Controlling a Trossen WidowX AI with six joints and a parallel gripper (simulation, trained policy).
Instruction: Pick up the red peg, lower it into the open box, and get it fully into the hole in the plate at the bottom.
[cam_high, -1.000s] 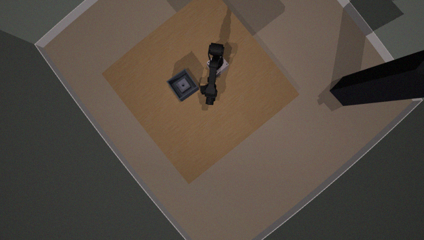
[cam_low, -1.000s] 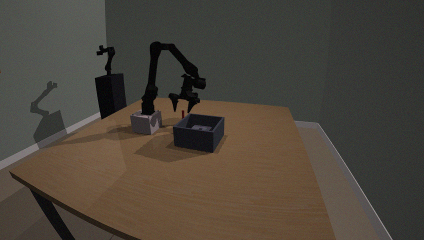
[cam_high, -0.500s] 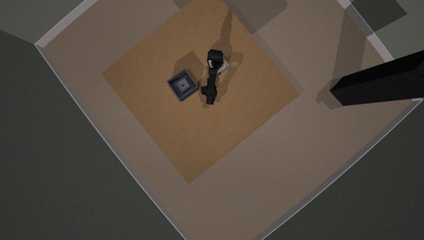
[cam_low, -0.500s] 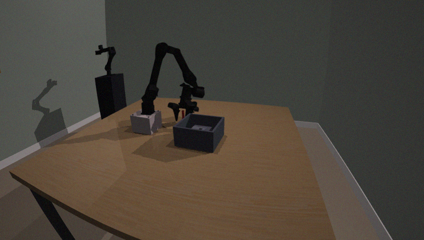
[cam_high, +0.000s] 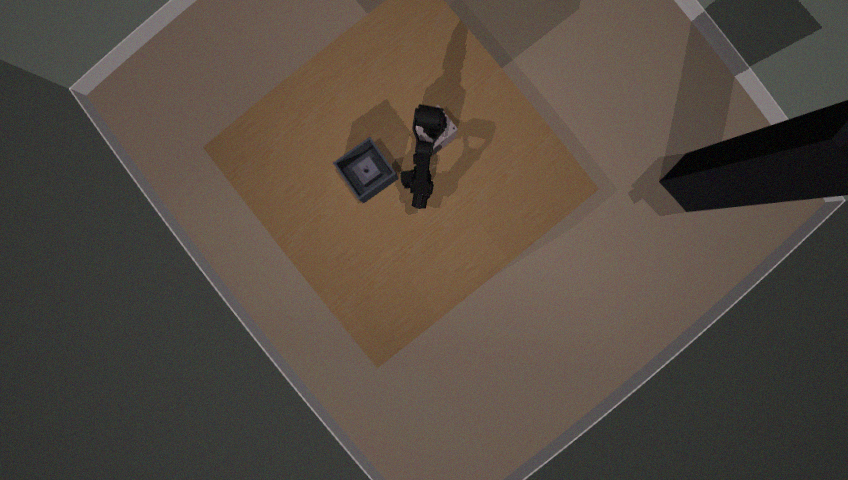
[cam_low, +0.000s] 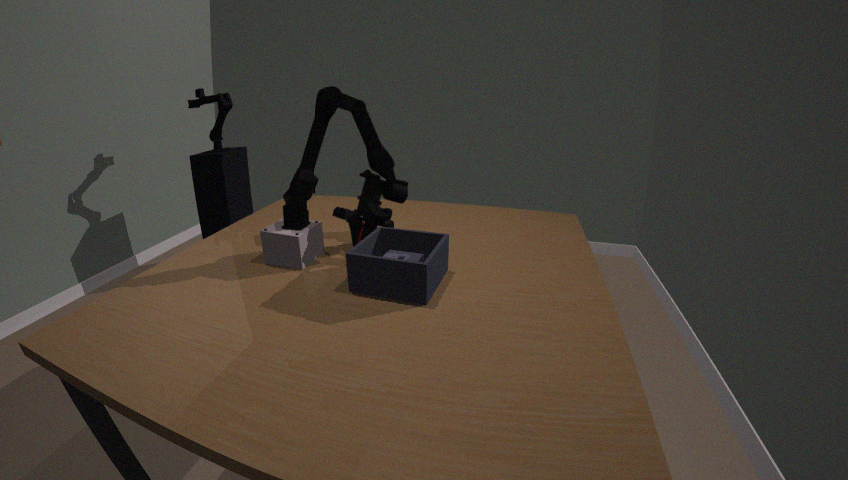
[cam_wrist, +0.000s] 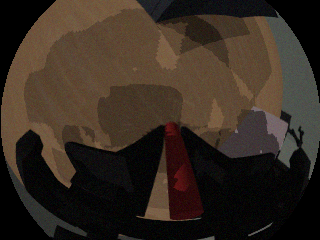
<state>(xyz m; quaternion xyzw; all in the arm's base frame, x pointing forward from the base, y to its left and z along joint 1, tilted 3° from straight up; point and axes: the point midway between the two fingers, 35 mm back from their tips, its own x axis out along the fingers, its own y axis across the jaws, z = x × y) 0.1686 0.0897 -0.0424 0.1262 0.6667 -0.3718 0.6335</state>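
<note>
A matte-black jointed arm (cam_high: 421, 155) (cam_low: 315, 133) is seen, built of slim rounded links and bulky joints. It is mounted on a pale, boxy base (cam_high: 446, 137) (cam_low: 280, 248) (cam_wrist: 252, 135), its top dotted with dark screw-like spots.
</note>
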